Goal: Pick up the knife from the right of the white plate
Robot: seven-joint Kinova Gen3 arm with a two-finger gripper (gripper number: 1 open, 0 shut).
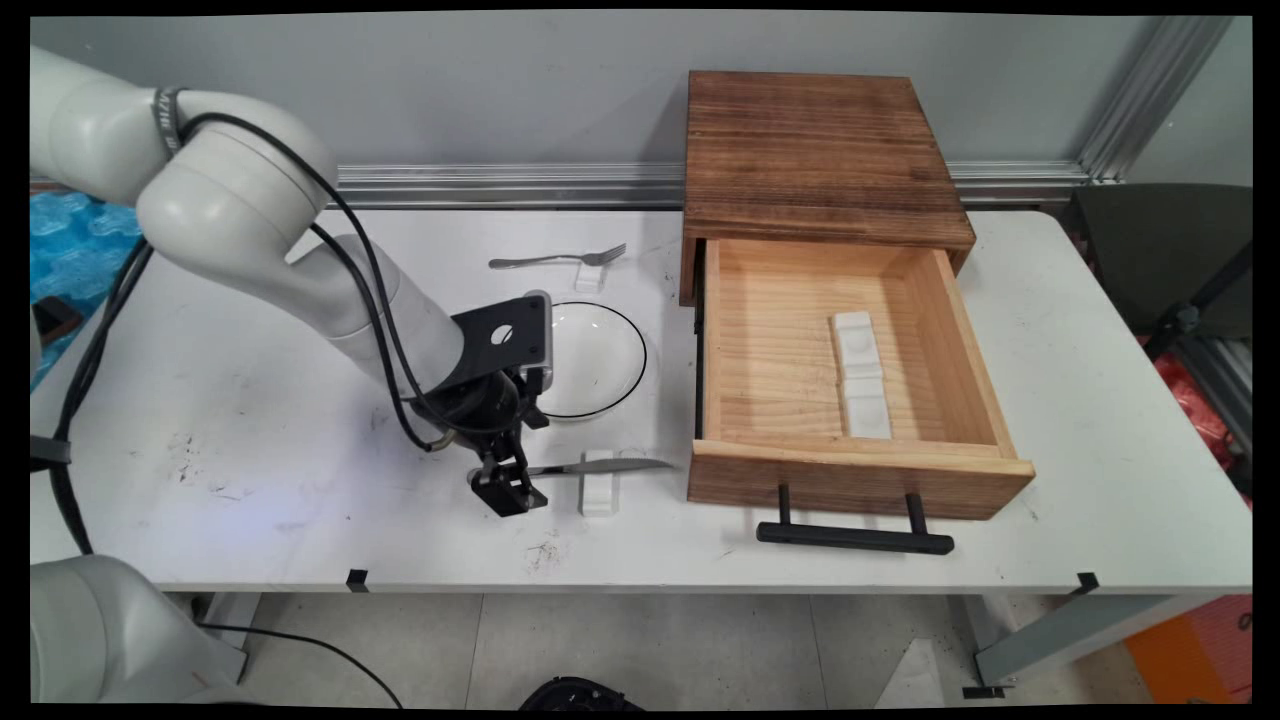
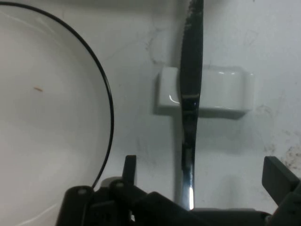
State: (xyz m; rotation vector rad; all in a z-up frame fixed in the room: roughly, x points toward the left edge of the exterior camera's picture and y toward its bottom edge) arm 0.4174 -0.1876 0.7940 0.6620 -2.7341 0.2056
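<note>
Tool (image 2: 202, 181) spread wide astride knife (image 2: 190, 94) handle, plate (image 2: 51, 122) rim close beside.

No readable text anywhere in my two views.

I find no lettering, brand, number or sign on the wooden drawer box (image 1: 830, 160), the plate (image 1: 600, 350), the knife (image 2: 190, 117) or the white table (image 1: 1100, 420). A dark band on the arm (image 1: 168, 118) carries marks too small for me to read.
</note>
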